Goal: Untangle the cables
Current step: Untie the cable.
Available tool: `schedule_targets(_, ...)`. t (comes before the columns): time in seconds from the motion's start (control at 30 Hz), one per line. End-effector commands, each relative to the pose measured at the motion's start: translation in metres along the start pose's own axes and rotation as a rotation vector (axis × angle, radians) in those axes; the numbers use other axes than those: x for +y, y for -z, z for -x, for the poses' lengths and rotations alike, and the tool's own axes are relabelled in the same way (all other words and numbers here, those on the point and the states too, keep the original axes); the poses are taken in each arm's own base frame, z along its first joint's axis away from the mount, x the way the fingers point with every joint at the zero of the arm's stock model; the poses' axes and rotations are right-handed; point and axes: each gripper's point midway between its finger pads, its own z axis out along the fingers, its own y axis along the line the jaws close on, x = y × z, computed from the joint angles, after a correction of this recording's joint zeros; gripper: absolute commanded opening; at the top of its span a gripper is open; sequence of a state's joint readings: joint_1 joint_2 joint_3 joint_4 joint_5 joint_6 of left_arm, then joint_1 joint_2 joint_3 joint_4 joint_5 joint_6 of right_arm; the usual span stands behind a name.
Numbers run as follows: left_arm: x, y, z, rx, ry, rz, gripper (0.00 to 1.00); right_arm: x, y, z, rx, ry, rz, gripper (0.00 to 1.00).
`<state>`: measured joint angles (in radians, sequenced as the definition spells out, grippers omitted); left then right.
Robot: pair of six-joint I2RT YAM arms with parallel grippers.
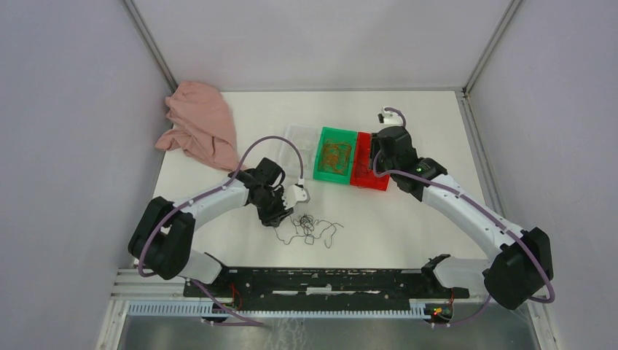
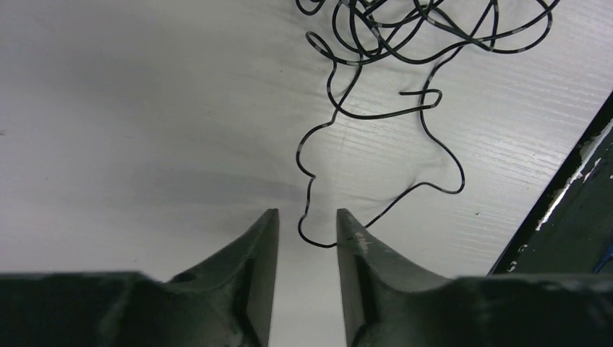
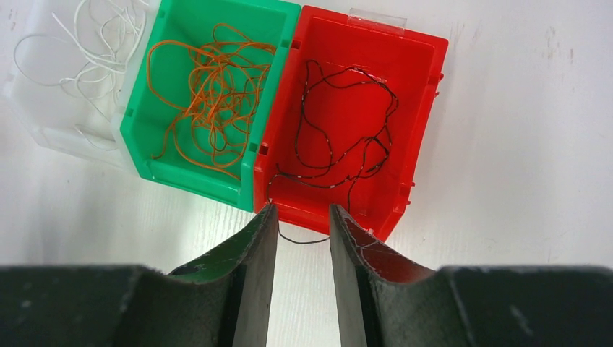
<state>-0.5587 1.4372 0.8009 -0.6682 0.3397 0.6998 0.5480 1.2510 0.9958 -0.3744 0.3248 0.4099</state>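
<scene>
01 – left gripper [image 2: 307,215]: low over the table [image 1: 408,226], jaws at a narrow gap, nothing clamped; straddles one trailing loop [image 2: 316,244] of the loose black cables [image 2: 405,36], a curly tangle lying just ahead on the near part of the table. Hazard: closing on the loop and lifting likely drags the whole tangle along and tightens its crossings; so thin a wire may also slip the pads

02 – right gripper [image 3: 302,213]: over the near rim of the red bin [image 3: 426,108], jaws at a similar narrow gap, apparently holding nothing; straddles a tail of the sorted black cable [image 3: 340,137] spilling over that rim. Hazard: withdrawing with the tail snagged likely hauls the cable back out or shoves the bin

03 – green bin [image 3: 184,177], touching the red one: orange cables [image 3: 217,94], loosely coiled inside

04 – clear bin [image 3: 65,134], beside the green: white cables [image 3: 87,43], some looping over its wall, apt to catch on a passing finger

05 – pink cloth [image 1: 200,124], far left corner: well apart, no hazard
</scene>
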Motion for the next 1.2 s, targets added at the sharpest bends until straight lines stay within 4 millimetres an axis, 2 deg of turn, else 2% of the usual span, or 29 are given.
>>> schedule_targets(0.0, 0.005, -0.004, -0.001, 0.003, 0.0, 0.024, 0.36, 0.003, 0.007, 0.014, -0.063, -0.044, 0.013, 0.38)
schedule_targets(0.1, 0.008, 0.006, 0.007, -0.009, -0.027, 0.037, 0.06, 0.006, 0.006, 0.015, -0.062, -0.054, 0.025, 0.37)
schedule_targets(0.13, 0.012, 0.014, 0.015, -0.024, -0.039, 0.051, 0.03, 0.008, 0.006, 0.015, -0.062, -0.057, 0.037, 0.37)
schedule_targets(0.27, 0.015, 0.061, 0.058, -0.133, -0.113, 0.086, 0.03, 0.031, 0.011, 0.024, -0.095, -0.075, 0.167, 0.44)
schedule_targets(0.4, 0.013, 0.118, 0.105, -0.276, -0.213, 0.147, 0.03, 0.072, 0.025, 0.029, -0.138, -0.076, 0.421, 0.48)
schedule_targets(0.5, 0.008, 0.151, 0.129, -0.346, -0.26, 0.181, 0.03, 0.104, 0.04, 0.03, -0.184, -0.083, 0.627, 0.5)
schedule_targets(0.57, 0.004, 0.164, 0.141, -0.368, -0.266, 0.182, 0.03, 0.12, 0.049, 0.028, -0.21, -0.084, 0.73, 0.52)
schedule_targets(0.73, -0.006, 0.181, 0.161, -0.417, -0.267, 0.174, 0.03, 0.162, 0.076, 0.014, -0.216, -0.014, 0.937, 0.55)
schedule_targets(0.97, -0.012, 0.194, 0.169, -0.442, -0.343, 0.213, 0.03, 0.208, 0.111, 0.003, -0.192, 0.011, 1.154, 0.56)
schedule_targets(1.07, -0.013, 0.198, 0.171, -0.445, -0.337, 0.217, 0.03, 0.217, 0.118, -0.007, -0.178, 0.061, 1.164, 0.57)
schedule_targets(1.17, -0.014, 0.201, 0.172, -0.448, -0.344, 0.228, 0.03, 0.216, 0.12, -0.012, -0.171, 0.066, 1.156, 0.57)
